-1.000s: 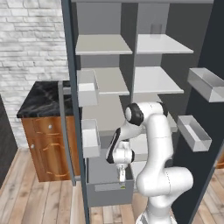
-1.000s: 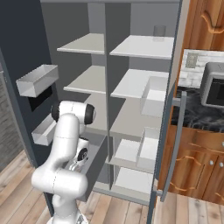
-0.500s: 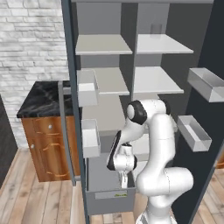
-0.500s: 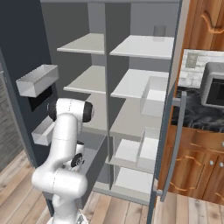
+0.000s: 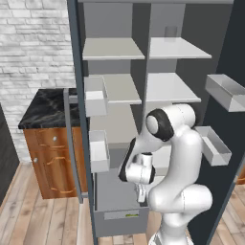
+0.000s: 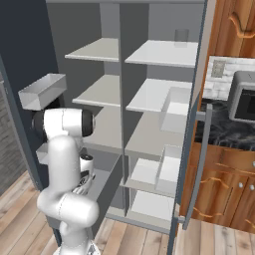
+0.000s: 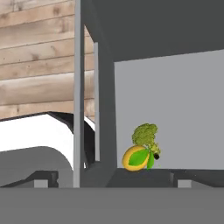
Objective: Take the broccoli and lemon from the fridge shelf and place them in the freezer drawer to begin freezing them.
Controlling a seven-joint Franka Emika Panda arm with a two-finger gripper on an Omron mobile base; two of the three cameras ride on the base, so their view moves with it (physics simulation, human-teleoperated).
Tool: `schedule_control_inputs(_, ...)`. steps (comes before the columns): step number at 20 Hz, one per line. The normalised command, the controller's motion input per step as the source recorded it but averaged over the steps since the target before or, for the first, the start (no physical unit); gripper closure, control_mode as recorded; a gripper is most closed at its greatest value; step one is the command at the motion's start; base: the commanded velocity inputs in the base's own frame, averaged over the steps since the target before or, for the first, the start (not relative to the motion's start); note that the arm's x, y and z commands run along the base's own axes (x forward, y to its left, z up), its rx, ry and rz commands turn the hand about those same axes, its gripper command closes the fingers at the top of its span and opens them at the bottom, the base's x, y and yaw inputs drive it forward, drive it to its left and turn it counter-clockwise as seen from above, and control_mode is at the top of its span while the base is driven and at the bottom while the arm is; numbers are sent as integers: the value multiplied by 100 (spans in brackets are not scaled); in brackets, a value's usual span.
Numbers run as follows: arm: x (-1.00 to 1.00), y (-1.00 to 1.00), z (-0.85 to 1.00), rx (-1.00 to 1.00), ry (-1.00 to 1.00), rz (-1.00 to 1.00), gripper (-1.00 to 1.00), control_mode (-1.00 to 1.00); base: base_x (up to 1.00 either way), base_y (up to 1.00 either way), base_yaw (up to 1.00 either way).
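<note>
In the hand view the orange-yellow lemon [image 7: 132, 159] and the green broccoli [image 7: 145, 134] lie touching each other on the grey floor of the freezer drawer [image 7: 175, 109], close to its wall. My gripper [image 7: 113, 180] is open, its fingers spread wide and nothing between them, a little way back from the pair. From the left base view the gripper [image 5: 141, 191] hangs over the pulled-out freezer drawer [image 5: 119, 221], pointing down into it. The right base view shows the gripper [image 6: 82, 185] low beside the drawer's side wall [image 6: 108, 185].
Both fridge doors stand open, with translucent door bins [image 5: 99, 152] on the left door and bins [image 5: 213, 145] on the right. Pale shelves [image 5: 168, 87] run above the drawer. A wooden cabinet with a dark stone top [image 5: 45, 107] stands to the left.
The hand has drifted slightly down and to the right over the drawer. The jaws have stayed wide apart.
</note>
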Motion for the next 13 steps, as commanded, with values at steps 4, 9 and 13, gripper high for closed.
schedule_control_inputs(4, -17, -19, 55, 0, -10, 0, -100, -100, 0, 0, 0)
schedule_control_inputs(9, -29, -14, 33, 0, -10, 0, -100, -100, 0, 0, 0)
schedule_control_inputs(13, -41, -12, 25, 0, -9, 0, -100, -100, 0, 0, 0)
